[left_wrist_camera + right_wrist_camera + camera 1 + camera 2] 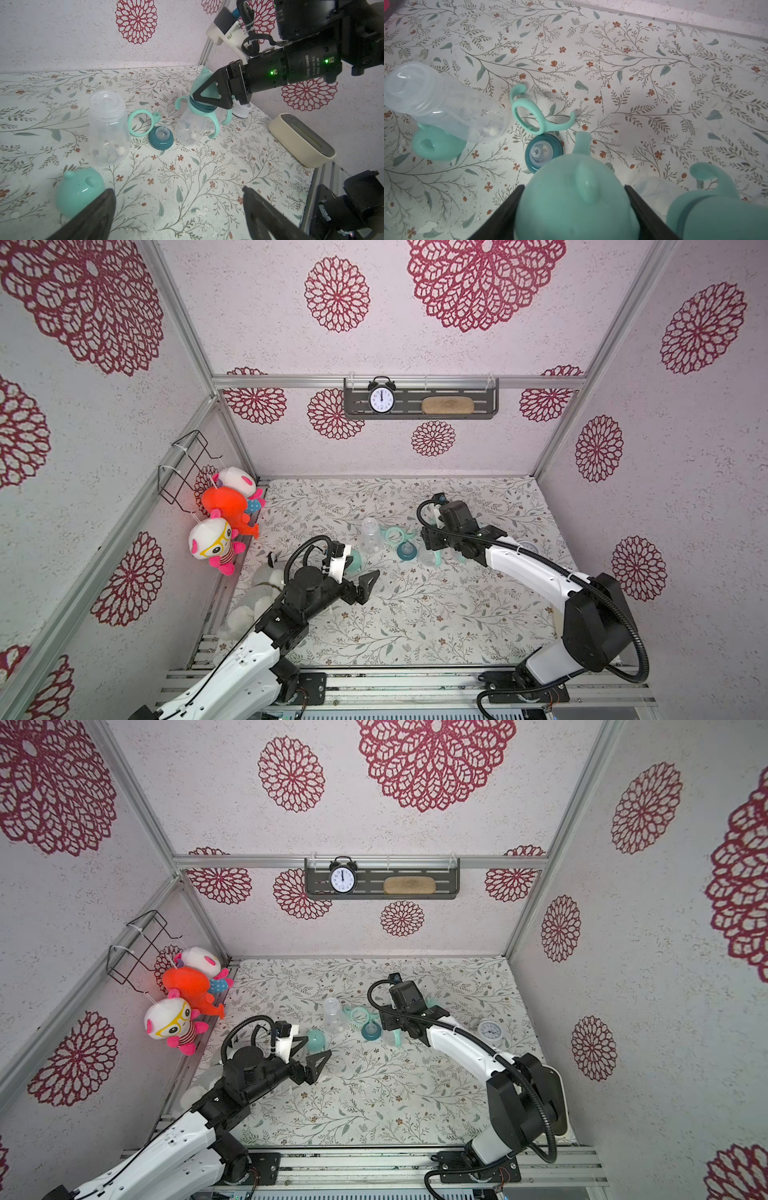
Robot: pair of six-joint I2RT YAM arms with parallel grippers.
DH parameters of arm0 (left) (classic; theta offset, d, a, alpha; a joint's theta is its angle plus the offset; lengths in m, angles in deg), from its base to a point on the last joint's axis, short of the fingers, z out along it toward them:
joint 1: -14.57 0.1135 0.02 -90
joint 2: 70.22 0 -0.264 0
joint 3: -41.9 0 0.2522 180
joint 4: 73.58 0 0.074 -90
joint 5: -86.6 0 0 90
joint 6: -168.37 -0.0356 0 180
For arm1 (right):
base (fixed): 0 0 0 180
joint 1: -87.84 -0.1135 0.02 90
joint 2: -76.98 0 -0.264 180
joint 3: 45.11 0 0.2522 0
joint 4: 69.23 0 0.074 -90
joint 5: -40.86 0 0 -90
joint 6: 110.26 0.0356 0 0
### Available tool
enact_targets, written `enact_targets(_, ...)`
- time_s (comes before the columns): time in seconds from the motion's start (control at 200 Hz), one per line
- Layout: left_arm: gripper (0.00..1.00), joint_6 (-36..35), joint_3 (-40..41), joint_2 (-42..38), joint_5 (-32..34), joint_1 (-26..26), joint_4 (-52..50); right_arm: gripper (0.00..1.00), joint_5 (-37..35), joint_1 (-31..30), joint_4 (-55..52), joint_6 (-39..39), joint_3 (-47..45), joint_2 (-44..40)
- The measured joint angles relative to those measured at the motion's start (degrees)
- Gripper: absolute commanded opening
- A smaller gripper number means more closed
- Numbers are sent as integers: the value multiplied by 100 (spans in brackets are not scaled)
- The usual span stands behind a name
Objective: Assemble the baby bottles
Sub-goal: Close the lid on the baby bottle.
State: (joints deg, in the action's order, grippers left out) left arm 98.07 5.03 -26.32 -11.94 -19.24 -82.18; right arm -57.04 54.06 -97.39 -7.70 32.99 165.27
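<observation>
Right wrist: smooth eared dome cap

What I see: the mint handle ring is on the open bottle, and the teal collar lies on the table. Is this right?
Partly. The left wrist view shows the handle ring lying on the table too, between the open bottle and the teal collar.

The left arm and right arm are clad in white shells with black joints; ribbed black cables are looped beside the DAMIAO-marked motor.
</observation>
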Motion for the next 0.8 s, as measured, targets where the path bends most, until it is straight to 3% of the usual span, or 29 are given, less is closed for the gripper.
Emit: enact_targets(0.796,98,-20,0,74,0,0,-2,71,-234,4,-214,-94,136,-63)
